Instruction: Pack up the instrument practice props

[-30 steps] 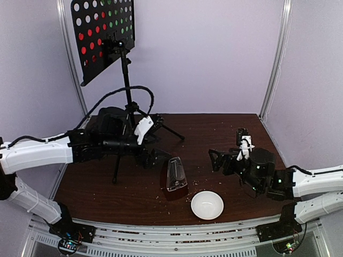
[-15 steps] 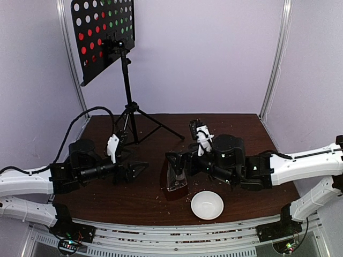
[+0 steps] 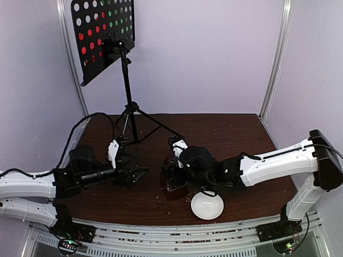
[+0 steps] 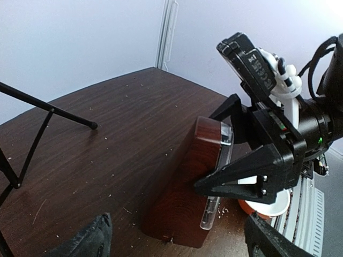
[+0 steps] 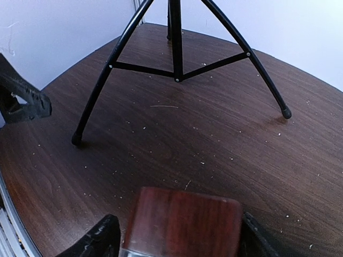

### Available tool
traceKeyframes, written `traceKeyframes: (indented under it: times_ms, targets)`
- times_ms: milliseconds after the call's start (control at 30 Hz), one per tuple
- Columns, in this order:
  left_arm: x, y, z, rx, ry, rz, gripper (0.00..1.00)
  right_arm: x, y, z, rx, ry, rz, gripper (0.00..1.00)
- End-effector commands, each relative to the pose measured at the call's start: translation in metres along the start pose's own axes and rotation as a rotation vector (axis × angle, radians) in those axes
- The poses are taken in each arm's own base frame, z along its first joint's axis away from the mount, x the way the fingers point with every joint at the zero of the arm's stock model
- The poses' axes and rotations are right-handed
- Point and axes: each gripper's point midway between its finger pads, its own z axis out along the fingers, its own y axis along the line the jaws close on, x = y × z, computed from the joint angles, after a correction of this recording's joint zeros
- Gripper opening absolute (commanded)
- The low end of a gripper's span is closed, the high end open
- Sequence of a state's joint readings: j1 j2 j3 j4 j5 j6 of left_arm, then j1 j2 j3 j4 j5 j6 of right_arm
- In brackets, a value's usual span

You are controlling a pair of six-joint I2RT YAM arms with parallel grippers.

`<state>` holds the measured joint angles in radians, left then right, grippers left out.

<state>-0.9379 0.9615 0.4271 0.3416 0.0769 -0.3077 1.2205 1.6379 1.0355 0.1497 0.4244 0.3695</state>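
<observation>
The red-brown pyramid metronome (image 3: 174, 181) with its clear cover stands at the table's front centre. My right gripper (image 3: 171, 172) is open, with a finger on either side of the metronome's top (image 5: 182, 225); the left finger stands a little off it. My left gripper (image 3: 140, 173) is open and empty just left of the metronome (image 4: 187, 187), pointing at it. The black perforated music stand (image 3: 104, 37) stands on its tripod (image 5: 177, 53) at the back left. The red sheet (image 3: 86, 49) and green sheet (image 3: 115, 15) show through its holes.
A white bowl (image 3: 207, 205) sits near the front edge, right of the metronome, and shows behind the right gripper in the left wrist view (image 4: 270, 201). Tripod legs (image 3: 161, 126) spread over the back-left table. Crumbs dot the dark wooden table (image 3: 236, 128).
My right arm has swung left from the table's right side and brought its open fingers around the metronome's top. My left arm has pulled back from the tripod to the front left.
</observation>
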Motion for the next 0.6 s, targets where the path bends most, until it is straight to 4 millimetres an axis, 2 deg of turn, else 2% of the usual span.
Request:
traceKeyframes:
  times_ms: [0, 200, 300, 467, 567]
  targets:
    - [0.007, -0.014, 0.002, 0.09, -0.023, 0.025, 0.88, 0.002, 0.001, 0.005, -0.031, 0.028, -0.034, 0.69]
    - [0.038, -0.014, 0.002, 0.094, 0.028, 0.053, 0.88, 0.005, 0.009, -0.015, -0.218, 0.012, -0.072, 0.66]
    - [0.052, -0.015, 0.004, 0.087, 0.042, 0.063, 0.88, 0.005, 0.006, -0.025, -0.276, 0.006, -0.079, 0.65]
    - [0.082, -0.021, 0.019, 0.054, 0.107, 0.112, 0.88, 0.01, 0.011, -0.031, -0.339, 0.015, -0.091, 0.66]
    - [0.092, -0.028, 0.029, 0.061, 0.11, 0.128, 0.89, 0.01, 0.015, -0.031, -0.363, 0.005, -0.082, 0.66]
